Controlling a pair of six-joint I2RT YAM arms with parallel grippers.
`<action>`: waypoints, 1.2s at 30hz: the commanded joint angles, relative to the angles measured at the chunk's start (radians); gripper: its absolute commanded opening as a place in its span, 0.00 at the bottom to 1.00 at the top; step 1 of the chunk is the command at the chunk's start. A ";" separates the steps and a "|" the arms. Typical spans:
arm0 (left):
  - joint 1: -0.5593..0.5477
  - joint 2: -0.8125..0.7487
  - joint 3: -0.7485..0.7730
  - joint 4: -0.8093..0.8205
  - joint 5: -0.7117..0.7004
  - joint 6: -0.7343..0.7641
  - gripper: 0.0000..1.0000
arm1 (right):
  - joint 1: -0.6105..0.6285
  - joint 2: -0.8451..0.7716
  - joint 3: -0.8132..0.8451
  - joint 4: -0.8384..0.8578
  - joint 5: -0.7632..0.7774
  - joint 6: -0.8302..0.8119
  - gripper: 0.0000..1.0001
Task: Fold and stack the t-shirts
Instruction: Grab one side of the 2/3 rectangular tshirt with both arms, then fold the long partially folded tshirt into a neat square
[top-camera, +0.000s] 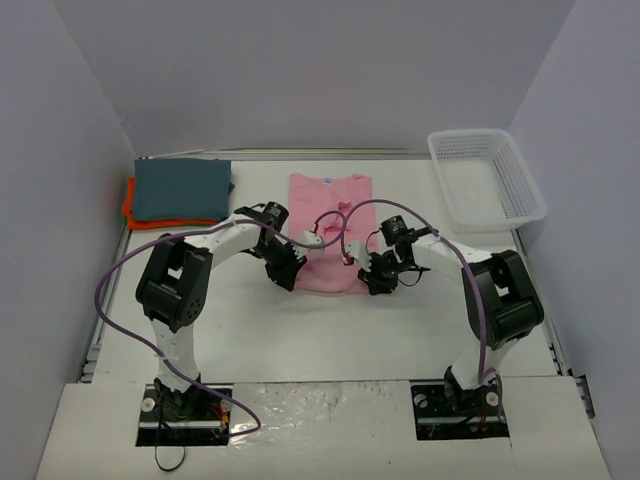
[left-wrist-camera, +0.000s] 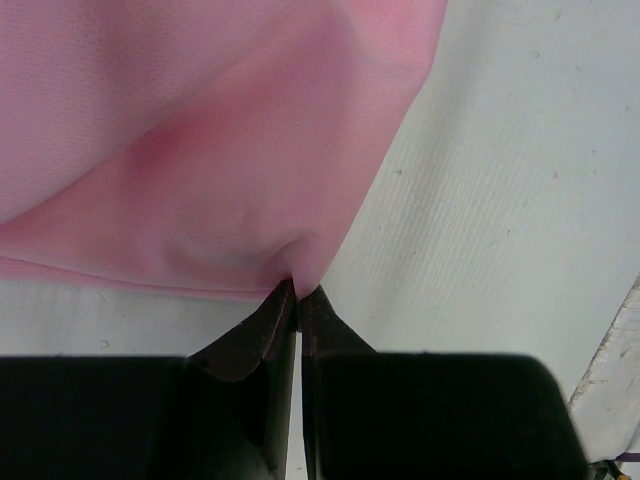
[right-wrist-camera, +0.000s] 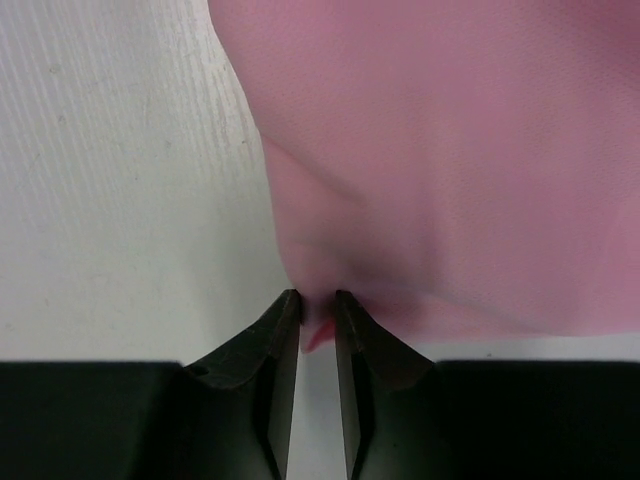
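The light pink t-shirt (top-camera: 330, 215) lies in the middle of the table, narrowed into a long strip. My left gripper (top-camera: 291, 277) is shut on its near left corner, and the left wrist view shows the pink cloth (left-wrist-camera: 230, 150) pinched between the black fingertips (left-wrist-camera: 265, 320). My right gripper (top-camera: 372, 281) is closing on its near right corner, with pink cloth (right-wrist-camera: 440, 150) between its fingertips (right-wrist-camera: 272, 330). A dark slate blue-grey t-shirt (top-camera: 182, 188) lies folded on a bright orange t-shirt (top-camera: 130, 208) at the far left.
A white plastic mesh basket (top-camera: 486, 178) stands at the far right. White walls close the table on the left, back and right. Purple cables (top-camera: 355, 215) arch over the pink shirt between the arms.
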 joint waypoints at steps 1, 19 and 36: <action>-0.004 -0.002 0.056 -0.041 0.058 0.021 0.02 | 0.021 0.058 -0.025 -0.007 0.110 0.031 0.16; 0.019 -0.071 0.073 -0.139 0.044 0.088 0.02 | 0.019 -0.087 0.061 -0.232 0.128 0.079 0.00; 0.010 -0.227 0.131 -0.587 0.182 0.344 0.02 | 0.021 -0.347 0.158 -0.576 0.008 0.039 0.00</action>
